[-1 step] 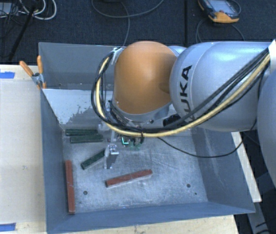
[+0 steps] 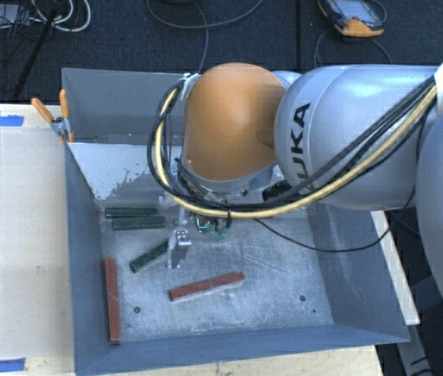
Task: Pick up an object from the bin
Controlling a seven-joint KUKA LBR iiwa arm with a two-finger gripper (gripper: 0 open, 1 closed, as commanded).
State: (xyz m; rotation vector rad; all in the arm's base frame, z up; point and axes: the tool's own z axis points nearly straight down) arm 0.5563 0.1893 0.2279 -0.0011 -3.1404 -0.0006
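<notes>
**Gripper [image 2: 180, 251] low in the grey bin [image 2: 347, 304], at the right end of a tilted dark green bar [image 2: 148, 258].**
The bar lies left of centre on the bin floor. The gripper seems to touch its end; whether it is open or closed cannot be told. Two more green bars [image 2: 134, 218] lie just behind, a reddish-brown bar [image 2: 206, 286] in front, and a second reddish-brown bar [image 2: 113, 300] along the left wall.

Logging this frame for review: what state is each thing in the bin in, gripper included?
gripper: low in the bin, at the slanted green bar's right end
slanted green bar: lying on the floor
two green bars: lying side by side, upper left
middle brown bar: lying flat, untouched
left brown bar: lying along the left wall
</notes>
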